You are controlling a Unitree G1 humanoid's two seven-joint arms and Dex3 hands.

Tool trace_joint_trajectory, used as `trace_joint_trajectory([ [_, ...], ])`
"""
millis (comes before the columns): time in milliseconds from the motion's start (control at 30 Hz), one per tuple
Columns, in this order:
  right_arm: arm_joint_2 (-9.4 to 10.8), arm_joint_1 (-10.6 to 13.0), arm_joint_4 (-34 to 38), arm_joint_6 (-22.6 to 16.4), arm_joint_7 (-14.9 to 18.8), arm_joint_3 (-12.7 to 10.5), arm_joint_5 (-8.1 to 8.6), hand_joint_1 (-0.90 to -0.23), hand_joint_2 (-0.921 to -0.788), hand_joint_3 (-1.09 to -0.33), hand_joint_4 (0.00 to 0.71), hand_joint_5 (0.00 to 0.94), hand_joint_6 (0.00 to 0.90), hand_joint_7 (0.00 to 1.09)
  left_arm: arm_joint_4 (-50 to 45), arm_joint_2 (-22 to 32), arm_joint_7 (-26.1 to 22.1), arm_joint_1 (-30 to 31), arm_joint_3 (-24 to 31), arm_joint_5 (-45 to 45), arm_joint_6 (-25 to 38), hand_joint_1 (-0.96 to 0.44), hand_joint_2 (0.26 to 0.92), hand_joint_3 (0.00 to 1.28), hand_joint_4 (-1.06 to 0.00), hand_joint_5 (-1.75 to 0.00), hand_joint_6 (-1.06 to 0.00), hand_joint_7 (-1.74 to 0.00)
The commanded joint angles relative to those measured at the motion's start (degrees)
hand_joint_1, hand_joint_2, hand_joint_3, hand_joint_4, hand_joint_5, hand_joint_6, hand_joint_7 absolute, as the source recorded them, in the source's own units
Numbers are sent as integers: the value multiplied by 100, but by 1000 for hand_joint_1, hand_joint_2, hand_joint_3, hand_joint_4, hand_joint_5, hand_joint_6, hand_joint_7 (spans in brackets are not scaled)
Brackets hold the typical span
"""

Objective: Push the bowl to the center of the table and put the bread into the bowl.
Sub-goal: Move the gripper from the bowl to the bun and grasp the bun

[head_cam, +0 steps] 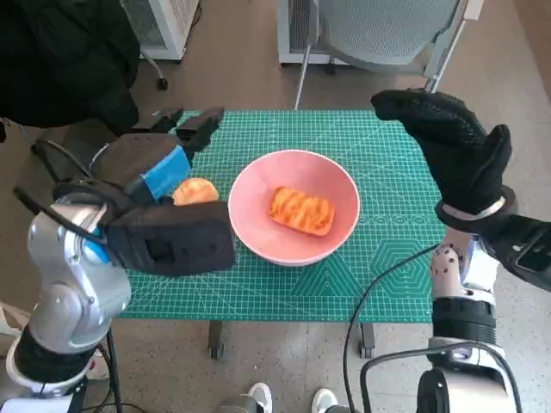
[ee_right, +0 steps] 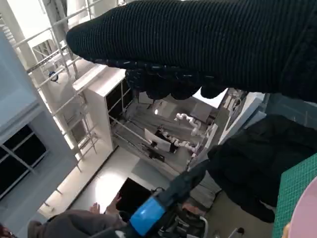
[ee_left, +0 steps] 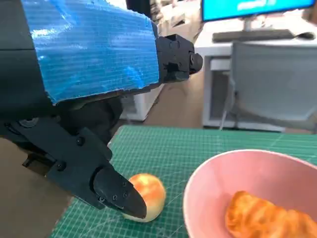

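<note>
A pink bowl (head_cam: 250,185) stands near the middle of the green mat, with a golden, ridged piece of bread (head_cam: 300,211) lying inside it. Just left of the bowl a round, pale-orange bun (head_cam: 196,190) sits on the mat. My left hand (head_cam: 159,163) hovers over that bun with its fingers spread toward the far edge, holding nothing. In the left wrist view the thumb tip (ee_left: 121,196) shows in front of the bun (ee_left: 151,191), not touching it, beside the bowl (ee_left: 233,171) and bread (ee_left: 267,218). My right hand (head_cam: 452,146) is raised above the table's right side, holding nothing; its glove (ee_right: 208,44) spans the top of the right wrist view.
The green cutting mat (head_cam: 387,275) covers the small table. A grey chair (head_cam: 387,34) stands beyond the far edge and a black jacket (head_cam: 60,60) lies at the far left. A person's feet (head_cam: 258,397) show below the near edge.
</note>
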Motion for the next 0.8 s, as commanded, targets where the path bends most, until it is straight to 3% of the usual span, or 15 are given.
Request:
trace_joint_trajectory([
  [33,-17,44,109,15,4,29,-52,-681,-921,-1004,433,0,405,182,377,-66,147,37,-29,74,69,-222,616,5,1,1,-44,-19],
  [800,-72,83,31,112,86,32,25,-680,-921,-1010,445,5,408,186,3582,-525,1220,-612,-543,-234,-506,-327,635,6,1,1,-64,-12],
])
